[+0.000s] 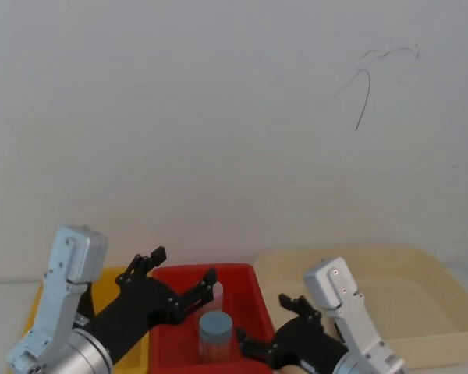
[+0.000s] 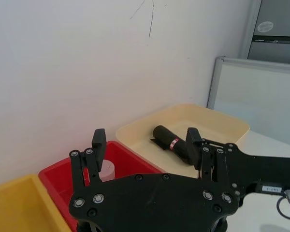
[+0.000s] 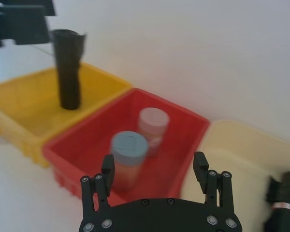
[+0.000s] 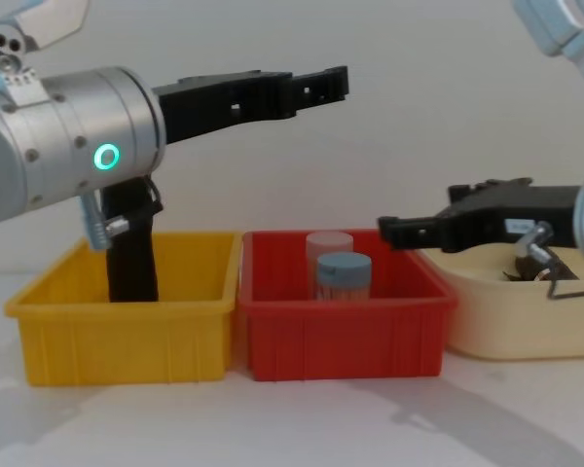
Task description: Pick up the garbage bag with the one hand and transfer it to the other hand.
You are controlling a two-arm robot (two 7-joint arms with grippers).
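1. A yellow plastic bin (image 4: 127,341) sits at the left end of the white bench (image 4: 292,418). A plain black roll with no visible label (image 4: 131,253) stands upright in it, near the back, where the bin walls seem to keep it from tipping.
2. The left tool (image 1: 184,266), black and two-fingered on the thick silver arm with the green glowing ring, is raised well above the bins. Its fingers spread wide with nothing between them and reach out over the red bin. That height looks chosen to clear the bin walls and the upright roll.
3. A red plastic bin (image 4: 341,336) stands in the middle, touching or nearly touching the yellow one. It holds two small jars close together, a blue-lidded jar (image 3: 128,154) in front and a pale pink-lidded jar (image 3: 153,123) behind.
4. The right tool (image 1: 263,321), also black and two-fingered, hangs lower, near the red bin's right rim where it borders the cream tray. Its fingers are likewise parted and empty, as if waiting to receive.
5. A shallow cream tray (image 2: 135,133) sits at the right end. The garbage bag (image 2: 171,141), a black roll with a narrow red and white label band, lies on its side on the tray floor, apart from both tools. Nothing is grasped yet, so the pick-up has not begun. Because it lies flat, taking it probably calls for fingers coming down across its width.
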